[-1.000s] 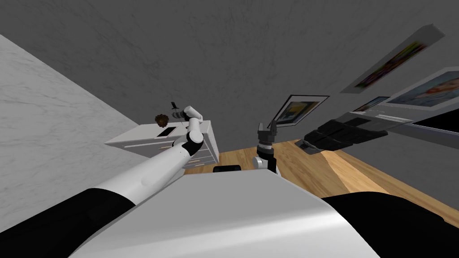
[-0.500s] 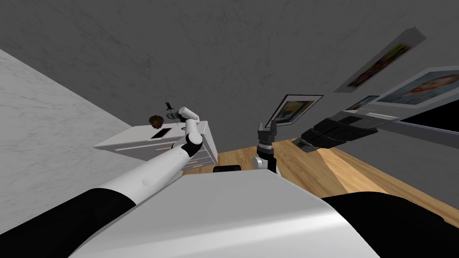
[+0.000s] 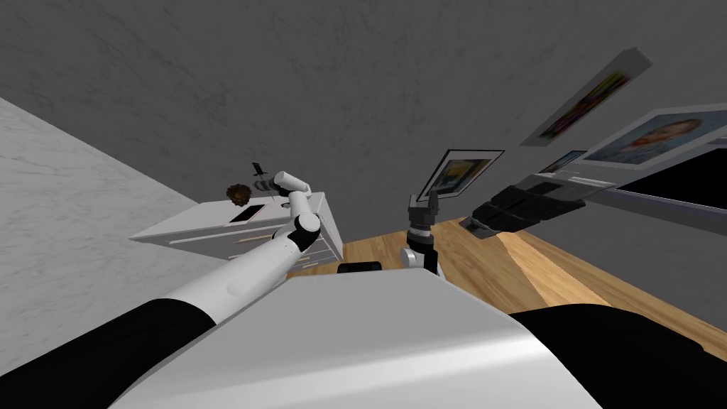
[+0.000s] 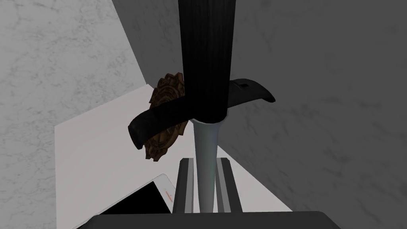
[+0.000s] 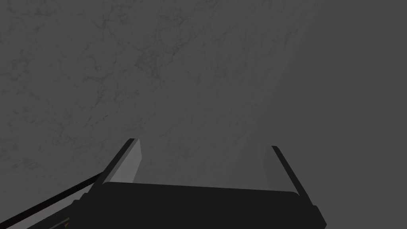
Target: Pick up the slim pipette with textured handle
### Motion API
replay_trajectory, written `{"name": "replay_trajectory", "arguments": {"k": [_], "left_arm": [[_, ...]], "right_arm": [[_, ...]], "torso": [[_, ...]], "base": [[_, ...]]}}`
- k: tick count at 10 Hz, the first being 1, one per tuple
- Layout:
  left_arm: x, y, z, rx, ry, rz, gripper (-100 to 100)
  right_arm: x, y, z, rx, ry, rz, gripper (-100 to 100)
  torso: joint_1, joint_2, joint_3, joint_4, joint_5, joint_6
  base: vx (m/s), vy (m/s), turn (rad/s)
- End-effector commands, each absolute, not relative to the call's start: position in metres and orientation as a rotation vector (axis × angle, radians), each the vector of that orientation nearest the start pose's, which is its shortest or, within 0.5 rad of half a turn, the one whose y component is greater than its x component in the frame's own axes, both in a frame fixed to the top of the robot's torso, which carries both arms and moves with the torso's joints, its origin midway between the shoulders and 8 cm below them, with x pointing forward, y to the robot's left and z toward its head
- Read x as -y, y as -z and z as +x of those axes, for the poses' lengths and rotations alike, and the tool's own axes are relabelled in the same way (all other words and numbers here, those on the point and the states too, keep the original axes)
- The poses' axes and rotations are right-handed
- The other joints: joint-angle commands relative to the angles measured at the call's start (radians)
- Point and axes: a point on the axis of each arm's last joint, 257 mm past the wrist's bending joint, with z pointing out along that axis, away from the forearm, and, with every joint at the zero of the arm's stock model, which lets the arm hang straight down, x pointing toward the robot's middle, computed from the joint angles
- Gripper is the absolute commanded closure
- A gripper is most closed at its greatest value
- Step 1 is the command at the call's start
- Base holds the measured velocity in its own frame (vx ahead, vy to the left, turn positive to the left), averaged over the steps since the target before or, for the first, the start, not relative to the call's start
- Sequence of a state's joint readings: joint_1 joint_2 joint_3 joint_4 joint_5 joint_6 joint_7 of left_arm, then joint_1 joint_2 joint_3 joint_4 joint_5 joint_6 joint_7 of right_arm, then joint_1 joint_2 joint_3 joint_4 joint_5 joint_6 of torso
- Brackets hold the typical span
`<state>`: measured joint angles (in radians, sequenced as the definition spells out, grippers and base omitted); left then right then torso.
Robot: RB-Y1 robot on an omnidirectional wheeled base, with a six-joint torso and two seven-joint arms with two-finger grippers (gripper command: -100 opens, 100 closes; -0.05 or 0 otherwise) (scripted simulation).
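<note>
My left gripper (image 4: pixel 206 175) is shut on the pipette (image 4: pixel 206 71), pressing both sides of its grey shaft. A black handle with a curved black finger rest sits above the shaft. In the head view the pipette (image 3: pixel 257 172) is held up in the air by my left gripper (image 3: pixel 264 184), above the back edge of a white dresser (image 3: pixel 213 226). My right gripper (image 5: pixel 200 159) is open with nothing between its fingers. It stands upright above my chest (image 3: pixel 424 206).
On the dresser top lie a brown round ornament (image 4: pixel 167 115) and a black-screened tablet (image 4: pixel 139 198). A grey wall stands behind, a white marbled wall to the left. Wooden floor (image 3: pixel 539 270) and a dark couch (image 3: pixel 525 202) lie to the right.
My view has swung, so the dresser and pictures sit further left. My left arm has carried the held pipette leftward and it stays lifted above the dresser. The right arm has not moved.
</note>
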<state>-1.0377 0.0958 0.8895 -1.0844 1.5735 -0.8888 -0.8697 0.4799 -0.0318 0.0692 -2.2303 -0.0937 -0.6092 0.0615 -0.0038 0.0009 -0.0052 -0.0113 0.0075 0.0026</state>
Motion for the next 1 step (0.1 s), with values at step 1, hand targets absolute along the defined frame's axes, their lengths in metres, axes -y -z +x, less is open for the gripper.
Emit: {"name": "replay_trajectory", "arguments": {"k": [1], "left_arm": [[-0.5662, 0.0324, 0.5528, 0.913, 1.179, -1.673, 0]], "right_arm": [[0.2636, -0.0277, 0.338, -0.54, -1.393, 0.625, 0]], "torso": [[0.0, 0.0, 0.0, 0.0, 0.0, 0.0]], "base": [[0.0, 0.0, 0.0]]}}
